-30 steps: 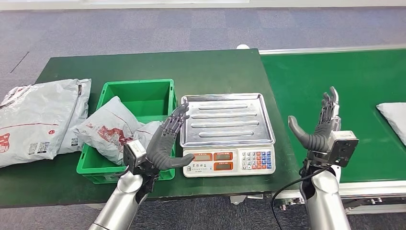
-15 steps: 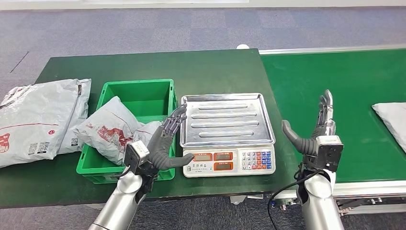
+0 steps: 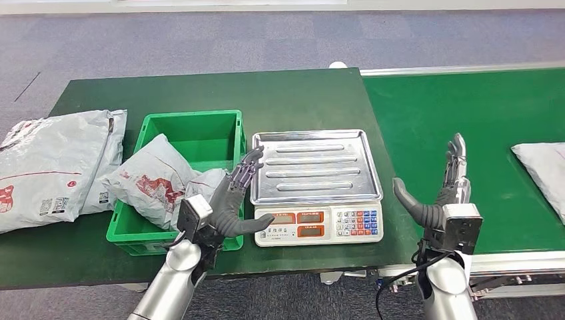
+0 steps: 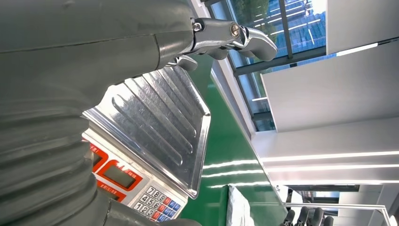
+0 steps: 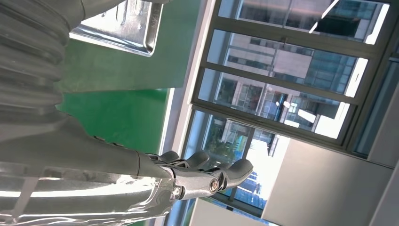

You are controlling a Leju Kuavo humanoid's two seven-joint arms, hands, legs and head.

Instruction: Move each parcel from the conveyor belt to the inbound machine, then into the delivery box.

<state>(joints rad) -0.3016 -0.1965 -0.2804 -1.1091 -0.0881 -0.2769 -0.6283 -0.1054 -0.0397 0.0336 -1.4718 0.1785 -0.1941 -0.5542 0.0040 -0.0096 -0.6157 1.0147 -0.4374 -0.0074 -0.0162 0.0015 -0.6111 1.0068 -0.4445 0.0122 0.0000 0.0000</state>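
A grey parcel (image 3: 543, 173) lies on the green conveyor belt (image 3: 493, 113) at the far right edge of the head view. My right hand (image 3: 443, 193) is raised over the belt's near left part, fingers spread, holding nothing, well left of that parcel. My left hand (image 3: 233, 200) hovers open between the green delivery box (image 3: 193, 130) and the scale (image 3: 316, 183), the inbound machine, whose steel tray (image 4: 160, 117) is bare. Two grey parcels with red print (image 3: 156, 180) lie in the box. The belt parcel's edge (image 4: 237, 207) shows past the scale in the left wrist view.
A pile of large grey mailer bags (image 3: 56, 163) lies on the dark green table (image 3: 200, 87) left of the box. The belt's metal frame (image 3: 506, 263) runs along the near right. Windows (image 5: 282, 94) fill the background of the right wrist view.
The parcel on the belt has travelled left, further into view. My right hand has dropped slightly and drifted toward me. The left hand has barely moved.
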